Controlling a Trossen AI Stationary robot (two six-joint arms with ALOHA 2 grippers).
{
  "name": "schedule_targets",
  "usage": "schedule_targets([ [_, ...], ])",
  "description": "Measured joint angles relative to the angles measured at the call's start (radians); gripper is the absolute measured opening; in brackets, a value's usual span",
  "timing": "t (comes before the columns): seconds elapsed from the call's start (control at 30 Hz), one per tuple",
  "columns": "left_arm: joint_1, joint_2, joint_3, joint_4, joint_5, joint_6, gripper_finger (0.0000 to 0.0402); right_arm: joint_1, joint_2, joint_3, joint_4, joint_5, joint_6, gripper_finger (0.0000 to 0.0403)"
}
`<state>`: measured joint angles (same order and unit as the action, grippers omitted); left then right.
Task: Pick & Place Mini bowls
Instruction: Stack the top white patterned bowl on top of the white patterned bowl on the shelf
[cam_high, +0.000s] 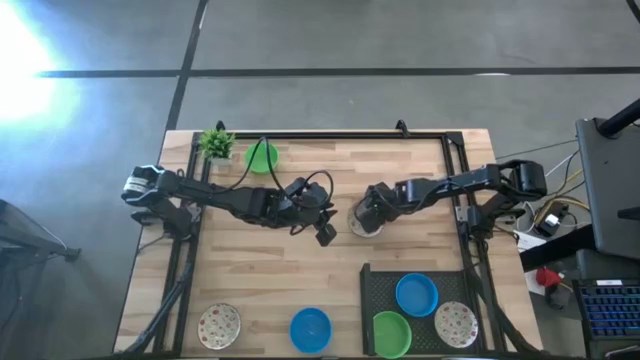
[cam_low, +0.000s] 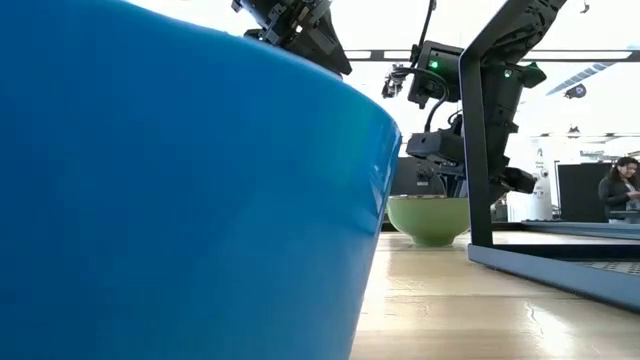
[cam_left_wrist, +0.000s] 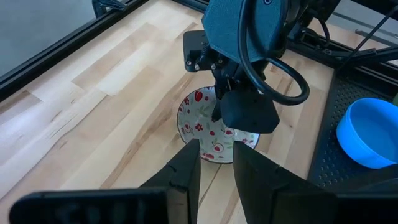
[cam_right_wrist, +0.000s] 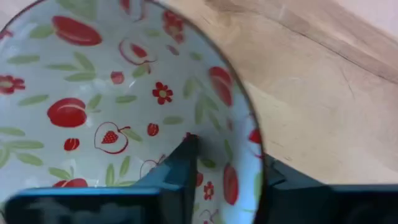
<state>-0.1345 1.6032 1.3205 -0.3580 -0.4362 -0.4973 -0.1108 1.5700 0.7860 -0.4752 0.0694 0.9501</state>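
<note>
Right wrist view shows the right gripper straddling the rim of the white patterned bowl at mid-bench, not visibly clamped; a thin bite could let it tip or slip on lifting. Left gripper hovers near, narrowly parted and empty, and could be bumped

Blue bowl at table centre-front, left arm crossing mid-table, black tray blocking front right.

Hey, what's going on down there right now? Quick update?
Right tool straddling the patterned bowl's rim at table centre, one finger inside, one outside. Left tool open, beside it. Three bowls already in the tray. Nothing in the way.
</note>
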Motion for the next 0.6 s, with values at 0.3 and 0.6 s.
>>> schedule_targets([
  [0.3, 0.0, 0.0, 0.0, -0.006, 0.0, 0.003, 0.0087, 0.0, -0.015, 0.002, 0.014, -0.01, 0.022, 0.0019],
  [0.6, 0.0, 0.0, 0.0, -0.02, 0.0, 0.003, 0.0087, 0.001, -0.098, -0.006, -0.008, 0.01, -0.001, 0.0016],
])
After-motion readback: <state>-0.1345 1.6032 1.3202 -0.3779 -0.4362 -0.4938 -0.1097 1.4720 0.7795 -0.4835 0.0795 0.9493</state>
